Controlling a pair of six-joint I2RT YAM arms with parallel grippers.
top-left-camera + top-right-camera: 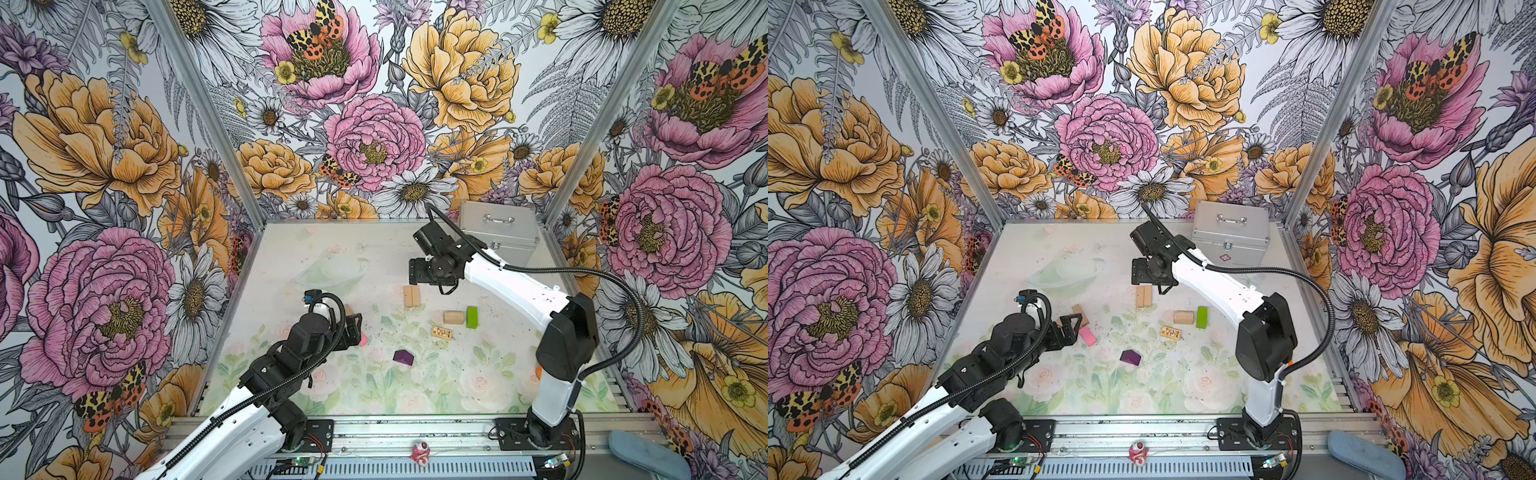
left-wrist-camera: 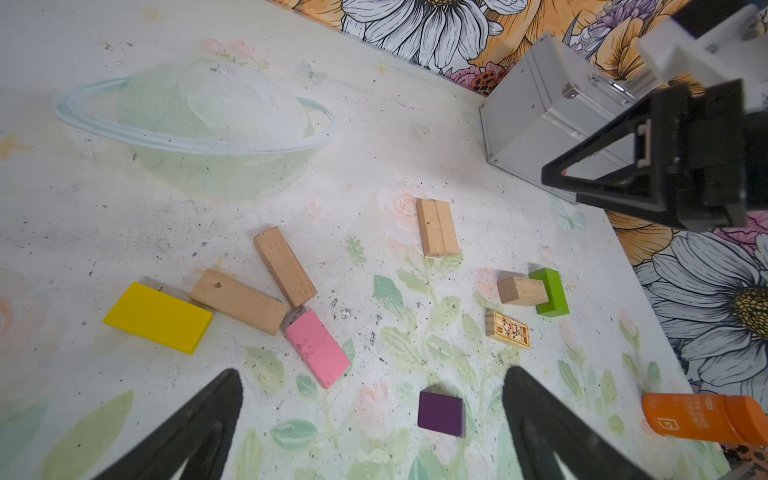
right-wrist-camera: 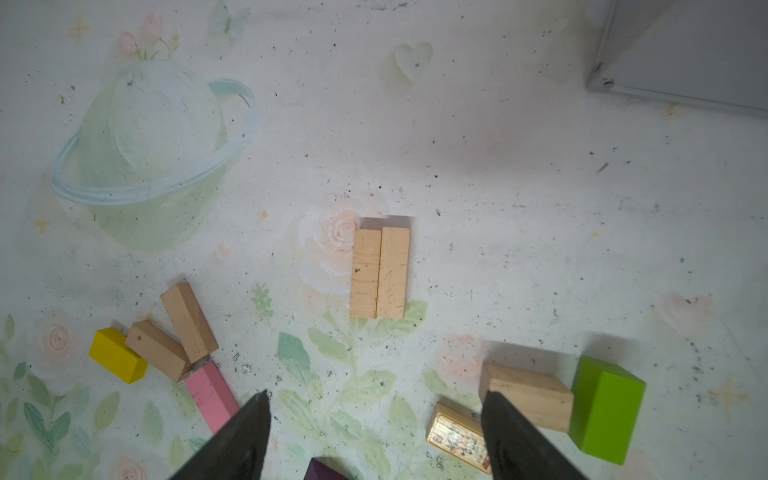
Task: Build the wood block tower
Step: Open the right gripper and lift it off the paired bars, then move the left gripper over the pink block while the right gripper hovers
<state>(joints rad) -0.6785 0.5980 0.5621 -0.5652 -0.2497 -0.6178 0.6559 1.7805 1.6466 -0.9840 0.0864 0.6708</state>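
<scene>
**Fingers (image 2: 195, 428) of left gripper (image 2: 374, 372) and right gripper (image 3: 374, 395) spread, nothing held**

Left gripper: fingers fully apart, empty, above the table (image 1: 332, 257). Purple block (image 2: 440, 413) lies on the table ahead. In the left wrist view it sits between the two fingers and touches neither.

Right gripper: fingers (image 3: 241, 440) wide apart, empty, pointing down over the far middle of the table.

Wood blocks, all lying loose on the table:
- Pair of tan planks (image 3: 380, 274) side by side, long faces touching. They lie near the right gripper but clear of its fingers.
- Yellow block (image 2: 158, 318) touches a long tan plank (image 2: 239, 301), which meets an angled tan plank (image 2: 284, 268). Pink block (image 2: 318, 349) is just beside their ends. This cluster is on the left side, by the left gripper.
- Short tan block (image 2: 521, 291) butts end-on against the lime-green block (image 2: 550, 291) on the right side. Printed block (image 2: 507, 330) is just beside them.

Silver case (image 1: 498, 232) stands in the far right corner. Orange bottle (image 2: 702, 417) lies at the right edge.
</scene>
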